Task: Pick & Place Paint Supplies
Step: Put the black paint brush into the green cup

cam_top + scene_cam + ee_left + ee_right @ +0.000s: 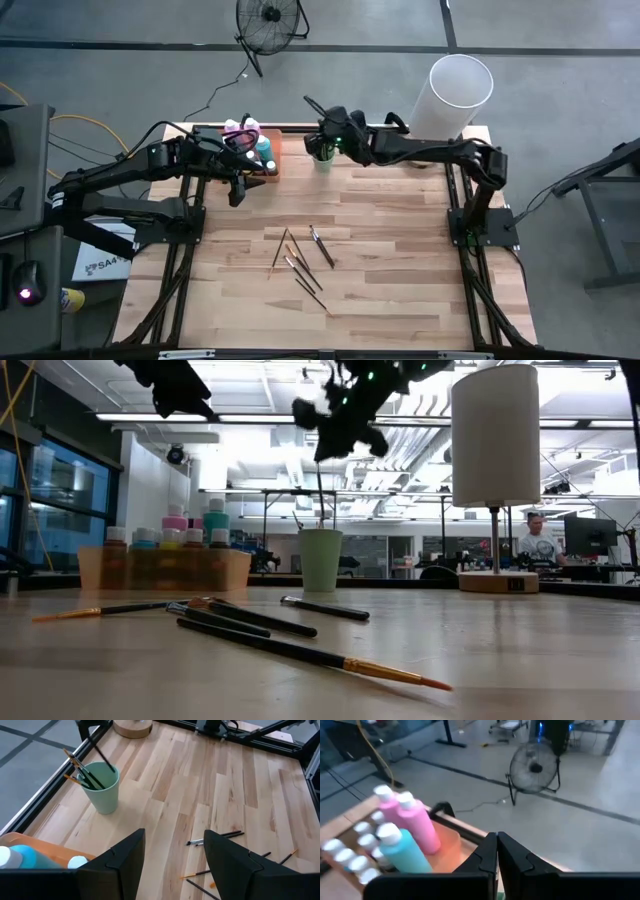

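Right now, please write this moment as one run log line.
right gripper: shut on brush, above green cup | left gripper: open, near orange tray | loose brushes: on table

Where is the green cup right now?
In the high view the green cup stands at the table's far edge, near the middle, just right of the orange tray, with the shut right gripper above it.

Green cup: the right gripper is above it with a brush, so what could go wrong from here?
1. The right gripper is shut on a brush hanging over the green cup; the brushes already inside could deflect it.
2. The light cup might tip if nudged.
3. The open left gripper hangs near the orange tray and could bump the bottles.
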You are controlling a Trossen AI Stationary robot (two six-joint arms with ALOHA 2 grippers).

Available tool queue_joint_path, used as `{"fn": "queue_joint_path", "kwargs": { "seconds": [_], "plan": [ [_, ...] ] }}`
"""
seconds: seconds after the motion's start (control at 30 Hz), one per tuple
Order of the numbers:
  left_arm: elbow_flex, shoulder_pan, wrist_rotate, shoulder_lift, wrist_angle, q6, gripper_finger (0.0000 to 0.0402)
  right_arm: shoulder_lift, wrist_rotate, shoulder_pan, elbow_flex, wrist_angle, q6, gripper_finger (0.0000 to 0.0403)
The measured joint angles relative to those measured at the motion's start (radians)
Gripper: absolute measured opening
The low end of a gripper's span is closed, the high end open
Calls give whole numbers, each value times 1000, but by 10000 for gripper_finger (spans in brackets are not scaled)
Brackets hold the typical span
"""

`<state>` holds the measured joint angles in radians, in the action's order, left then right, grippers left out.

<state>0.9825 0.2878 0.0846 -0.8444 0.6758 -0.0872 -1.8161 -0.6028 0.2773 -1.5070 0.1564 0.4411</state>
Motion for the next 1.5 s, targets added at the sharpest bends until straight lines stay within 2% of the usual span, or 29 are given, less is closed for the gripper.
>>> {"fn": "queue_joint_path", "kwargs": {
  "seconds": [0.23, 0.53, 0.9, 1.03, 1.17, 1.33, 1.5],
  "plan": [
    [0, 0, 0, 0, 0, 0, 200, -89, 12, 14, 1, -7, 74, 3],
    [0, 0, 1, 0, 1, 0, 200, -104, 14, 13, 1, 20, 80, 8],
    [0, 0, 1, 0, 1, 0, 200, -104, 65, 13, 1, 78, 111, 100],
    [0, 0, 1, 0, 1, -5, 200, -84, 131, 11, 1, 83, 114, 124],
    [0, 0, 1, 0, 1, -7, 200, -41, 142, 3, 1, 111, 116, 128],
    [0, 0, 1, 0, 1, -14, 200, 37, 163, -19, 1, 222, 141, 119],
    [0, 0, 1, 0, 4, -22, 200, 109, 223, -53, 1, 407, 190, 112]
  ]
}}
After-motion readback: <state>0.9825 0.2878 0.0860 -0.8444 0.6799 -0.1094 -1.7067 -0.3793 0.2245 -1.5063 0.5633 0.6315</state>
